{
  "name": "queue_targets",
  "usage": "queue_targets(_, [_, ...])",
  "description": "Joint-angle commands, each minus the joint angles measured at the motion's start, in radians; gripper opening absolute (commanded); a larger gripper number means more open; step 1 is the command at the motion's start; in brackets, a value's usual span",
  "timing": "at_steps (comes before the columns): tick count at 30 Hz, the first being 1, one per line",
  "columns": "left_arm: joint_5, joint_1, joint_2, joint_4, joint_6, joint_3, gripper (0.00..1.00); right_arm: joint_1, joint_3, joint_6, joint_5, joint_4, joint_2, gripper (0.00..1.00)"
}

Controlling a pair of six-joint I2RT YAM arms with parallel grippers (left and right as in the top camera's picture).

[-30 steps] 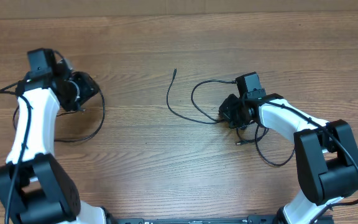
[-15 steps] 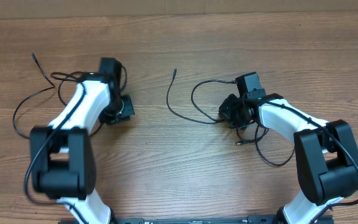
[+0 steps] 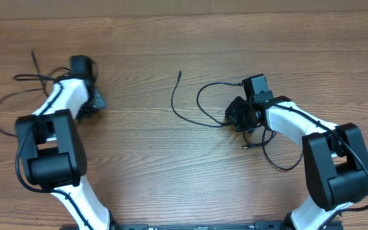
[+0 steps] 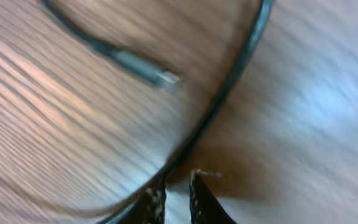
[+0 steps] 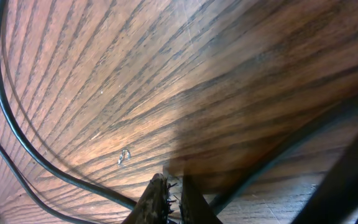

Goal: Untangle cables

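Left pincer has swung back left, closed, blurred near the cables; right pincer closed too.

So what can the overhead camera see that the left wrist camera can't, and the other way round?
Only the overhead view shows both white-and-black robot arms, left and right, and a long thin black cable curving across mid-table. Only the left wrist view shows, blurred but close, a small metal-tipped plug and the left jaws pinched together where a black cord reaches them, apparently gripping it. Both show the brown wooden table and thin black cabling by that arm.
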Motion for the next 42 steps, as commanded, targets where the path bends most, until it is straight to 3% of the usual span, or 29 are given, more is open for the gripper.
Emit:
queue_targets(1, [0.047, 0.065, 0.136, 0.079, 0.002, -0.072, 0.13, -0.002, -0.032, 0.001, 0.07, -0.019, 0.027, 0.08])
queue_targets(10, [0.316, 0.099, 0.134, 0.253, 0.137, -0.062, 0.18, -0.002, -0.032, 0.001, 0.071, -0.019, 0.027, 0.08])
queue_targets(15, [0.459, 0.094, 0.082, 0.174, 0.135, 0.014, 0.23, -0.002, -0.032, 0.001, 0.07, -0.02, 0.027, 0.16])
queue_targets(24, [0.696, 0.084, -0.124, -0.01, 0.07, 0.127, 0.24, -0.002, -0.032, 0.001, 0.07, -0.019, 0.027, 0.16])
queue_targets(28, [0.717, 0.037, -0.158, -0.097, 0.071, 0.127, 0.26, -0.002, -0.032, 0.001, 0.07, -0.019, 0.027, 0.16])
queue_targets(31, [0.716, -0.006, -0.153, -0.178, 0.072, 0.123, 0.39, -0.002, -0.032, 0.001, 0.07, -0.019, 0.027, 0.17])
queue_targets(32, [0.715, -0.019, -0.152, -0.198, 0.072, 0.122, 0.39, -0.002, -0.032, 0.001, 0.07, -0.019, 0.027, 0.17])
queue_targets(40, [0.663, -0.152, -0.15, -0.213, 0.071, 0.053, 0.07, -0.002, -0.032, 0.001, 0.07, -0.012, 0.027, 0.16])
queue_targets(42, [0.65, -0.19, -0.15, -0.188, 0.071, 0.02, 0.04, -0.002, -0.032, 0.001, 0.07, -0.006, 0.027, 0.14])
